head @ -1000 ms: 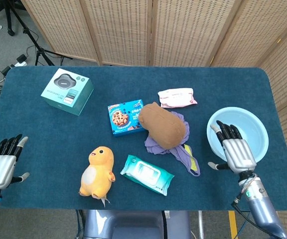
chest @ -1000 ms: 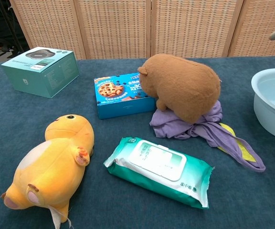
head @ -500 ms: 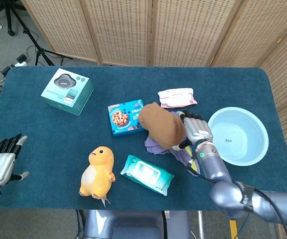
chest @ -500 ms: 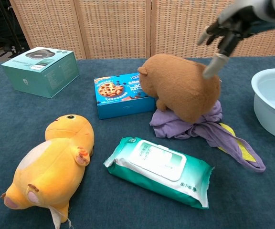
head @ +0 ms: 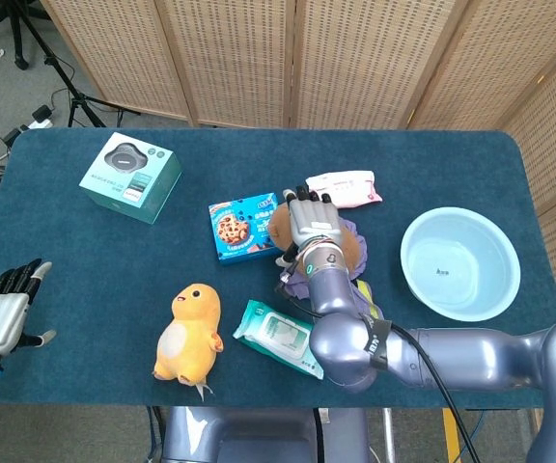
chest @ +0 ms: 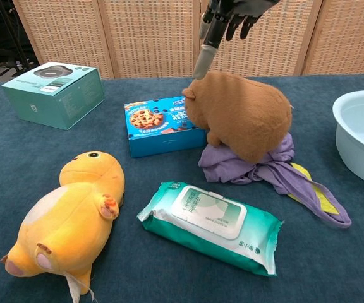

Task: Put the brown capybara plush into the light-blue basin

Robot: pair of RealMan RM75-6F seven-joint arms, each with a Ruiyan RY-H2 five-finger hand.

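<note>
The brown capybara plush (chest: pixel 242 113) lies on a purple cloth (chest: pixel 277 167) in the middle of the table; in the head view only its edges (head: pixel 350 249) show around my arm. My right hand (chest: pixel 229 16) hovers just above the plush's head end with fingers spread and nothing in it, and from the head camera this hand (head: pixel 309 224) covers most of the plush. The light-blue basin (head: pixel 459 262) stands empty to the right, its rim (chest: pixel 359 126) at the chest view's right edge. My left hand (head: pixel 3 311) is open at the table's near left edge, holding nothing.
A blue cookie box (head: pixel 242 227) touches the plush's left side. A teal box (head: pixel 130 177) stands far left, a pink pack (head: pixel 343 188) behind the plush. A yellow plush (head: pixel 189 333) and a wet-wipes pack (head: pixel 285 338) lie near the front edge.
My right hand has swung left from beside the basin, across the capybara's back, to above its head end. The plush and my left hand have stayed put.
</note>
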